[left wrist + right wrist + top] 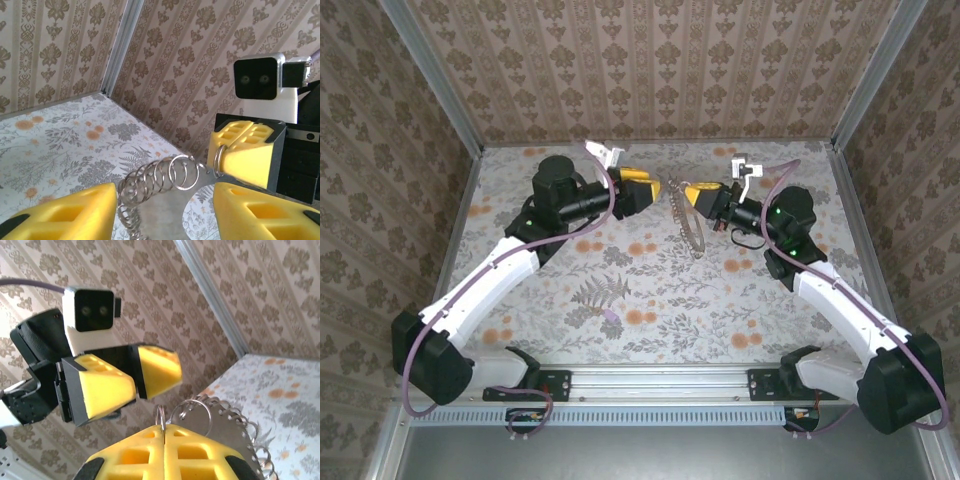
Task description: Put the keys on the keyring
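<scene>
The keys hang as a flat grey band edged with wire rings between the two arms, above the middle of the table. My right gripper is shut on a small silvery ring at the band's top end, held edge-on. Beside it, several wire rings thread through holes in a flat grey metal piece. My left gripper stands open, its yellow fingers still short of those rings, touching none. The grippers face each other with a gap between their tips. I cannot tell the keyring apart from the bunch.
Patterned walls enclose the floral table on three sides, with metal corner posts at the back. Both arms reach inward from the near rail. Cables loop beside each wrist.
</scene>
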### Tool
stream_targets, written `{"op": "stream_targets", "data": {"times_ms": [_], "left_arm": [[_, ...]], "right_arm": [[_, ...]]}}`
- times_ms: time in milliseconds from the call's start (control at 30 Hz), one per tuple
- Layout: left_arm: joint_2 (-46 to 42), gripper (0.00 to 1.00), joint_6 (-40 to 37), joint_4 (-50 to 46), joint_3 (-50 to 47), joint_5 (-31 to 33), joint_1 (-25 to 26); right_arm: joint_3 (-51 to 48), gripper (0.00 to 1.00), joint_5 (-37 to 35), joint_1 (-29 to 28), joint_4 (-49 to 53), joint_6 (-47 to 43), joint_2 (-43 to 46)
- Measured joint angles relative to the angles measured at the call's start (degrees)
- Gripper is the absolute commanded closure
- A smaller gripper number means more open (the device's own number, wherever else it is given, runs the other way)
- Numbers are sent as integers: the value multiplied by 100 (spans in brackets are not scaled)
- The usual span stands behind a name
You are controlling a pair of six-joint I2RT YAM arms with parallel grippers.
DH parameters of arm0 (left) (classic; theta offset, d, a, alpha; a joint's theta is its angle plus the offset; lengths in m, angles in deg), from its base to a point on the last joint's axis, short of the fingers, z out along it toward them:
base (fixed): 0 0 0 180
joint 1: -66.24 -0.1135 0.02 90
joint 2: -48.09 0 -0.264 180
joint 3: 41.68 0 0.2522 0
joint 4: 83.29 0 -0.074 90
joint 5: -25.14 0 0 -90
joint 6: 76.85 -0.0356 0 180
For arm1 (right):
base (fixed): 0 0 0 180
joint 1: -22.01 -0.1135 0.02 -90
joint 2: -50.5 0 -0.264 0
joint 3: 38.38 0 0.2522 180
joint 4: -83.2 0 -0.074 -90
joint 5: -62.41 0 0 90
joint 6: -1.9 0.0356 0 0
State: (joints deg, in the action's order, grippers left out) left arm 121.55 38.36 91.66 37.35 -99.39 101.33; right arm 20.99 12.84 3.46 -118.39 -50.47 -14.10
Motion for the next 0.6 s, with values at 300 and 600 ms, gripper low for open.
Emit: {"op": "stream_targets", "data": {"times_ms": [300,600], "left_arm": [[404,62,717,927,13,-566,0],[940,66,1156,1746,153,-1032,20]], "right_arm": [[0,100,-516,-127,-457,4,-13],[0,100,-684,-127,-474,4,-17]]}}
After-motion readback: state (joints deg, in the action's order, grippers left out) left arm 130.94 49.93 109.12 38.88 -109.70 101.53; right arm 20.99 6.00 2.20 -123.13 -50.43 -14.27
